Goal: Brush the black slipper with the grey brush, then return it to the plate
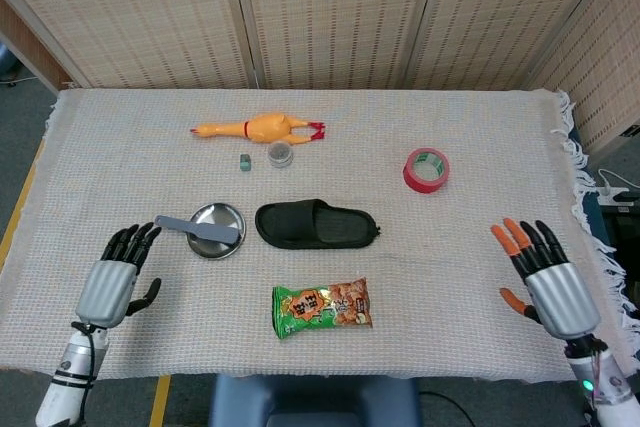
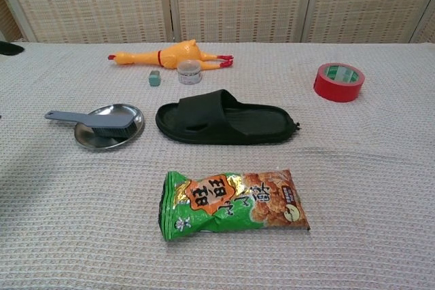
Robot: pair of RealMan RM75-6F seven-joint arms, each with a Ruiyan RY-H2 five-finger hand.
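My left hand (image 1: 105,290) and right hand (image 1: 552,287) are empty with fingers apart, and the grey plastic brush (image 2: 95,120) could tip off the small round metal plate (image 2: 92,138).

Brush (image 2: 95,121) lying on plate (image 2: 132,113), left of slipper (image 2: 224,124); snack bag (image 2: 231,203) lying before slipper.

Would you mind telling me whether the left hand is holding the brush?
No, the brush lies on the plate, while the left hand is apart from it, fingers spread, holding nothing.
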